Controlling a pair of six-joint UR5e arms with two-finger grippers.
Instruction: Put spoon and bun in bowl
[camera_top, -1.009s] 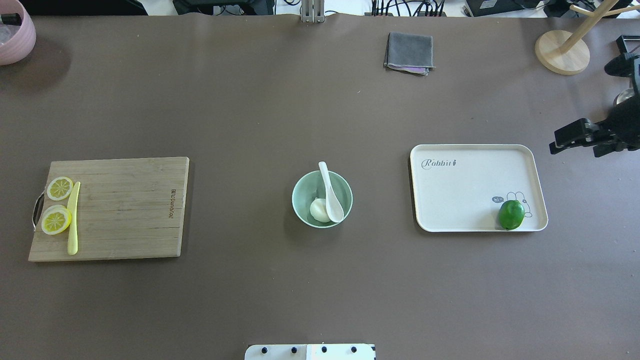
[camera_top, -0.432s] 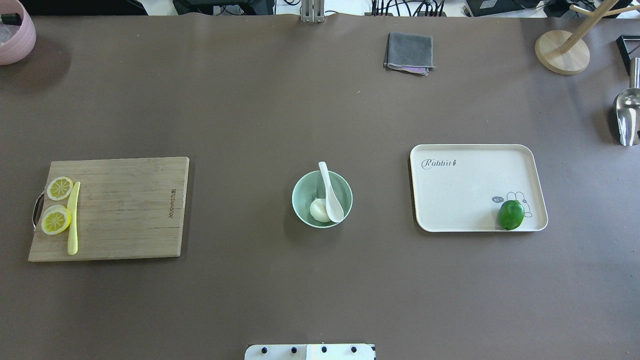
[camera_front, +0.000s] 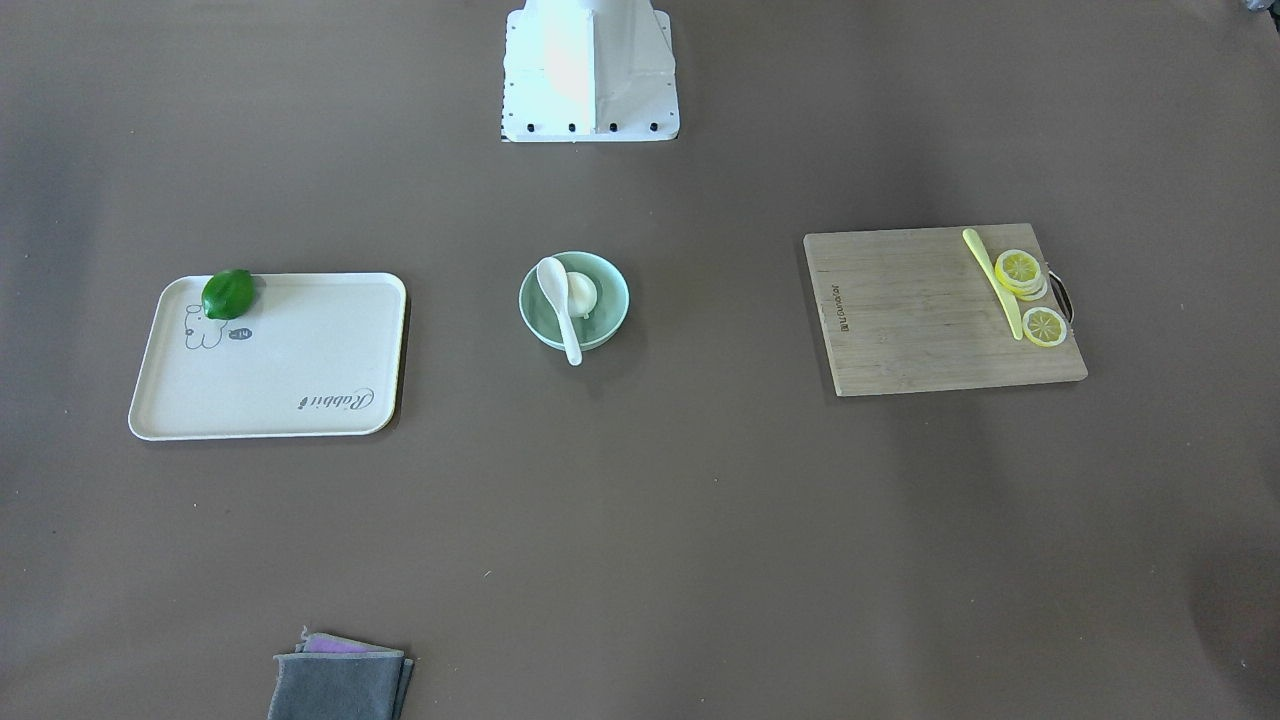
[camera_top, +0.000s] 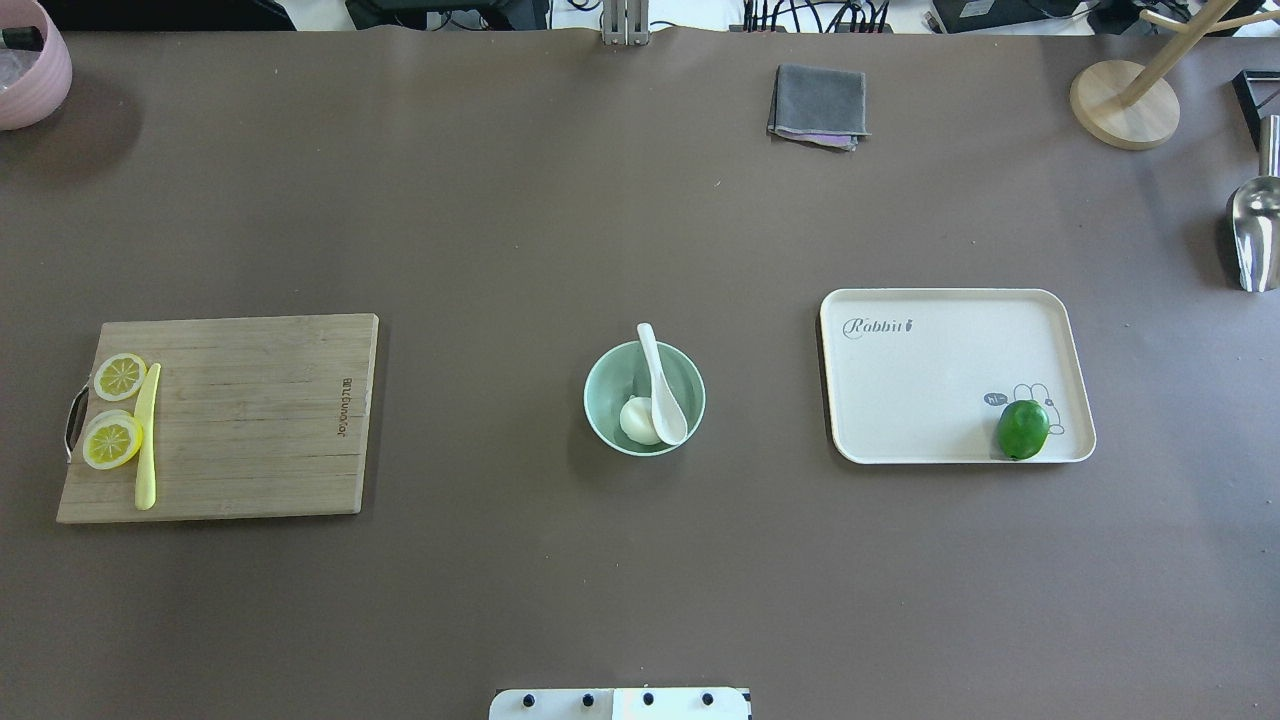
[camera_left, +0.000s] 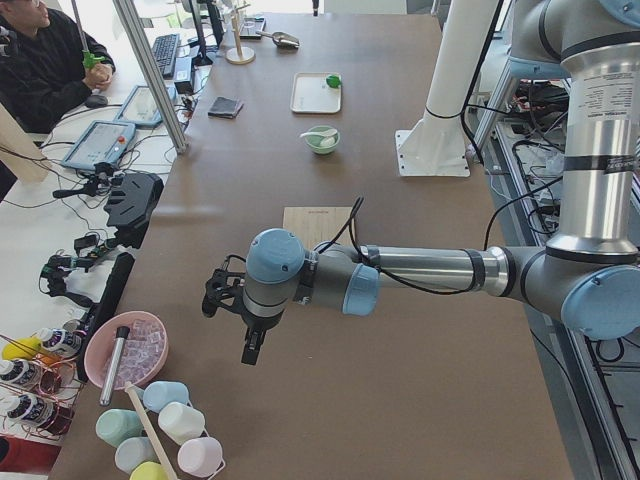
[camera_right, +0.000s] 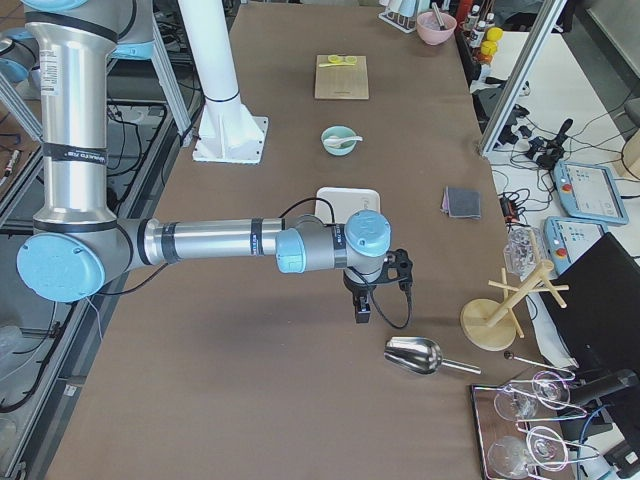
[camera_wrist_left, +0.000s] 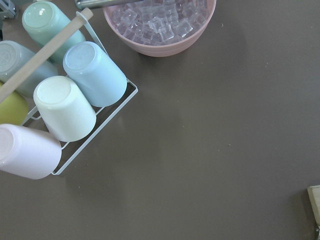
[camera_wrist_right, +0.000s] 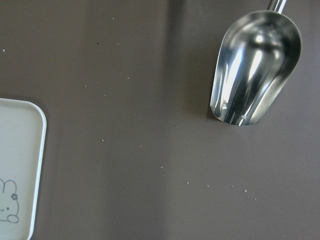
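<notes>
1. Since a second earlier, the right gripper had left the overhead view's right edge, uncovering the steel scoop. Bowl, spoon and bun had not shifted.
2. The bun lay in the mint-green bowl at the table's centre, on the side nearer the robot.
3. The white soup spoon had its scoop inside, against the bun. Its handle leaned out over the far rim, probably because it was too long to lie flat.
4. With both things in the bowl, the task looked finished.
5. The right gripper hung over bare table between the rabbit tray and the scoop. The left gripper hung near the pink ice bowl. Both arms seemed drawn back clear of the bowl.
6. Only the side views showed either gripper, so wide or narrow could not be told.
</notes>
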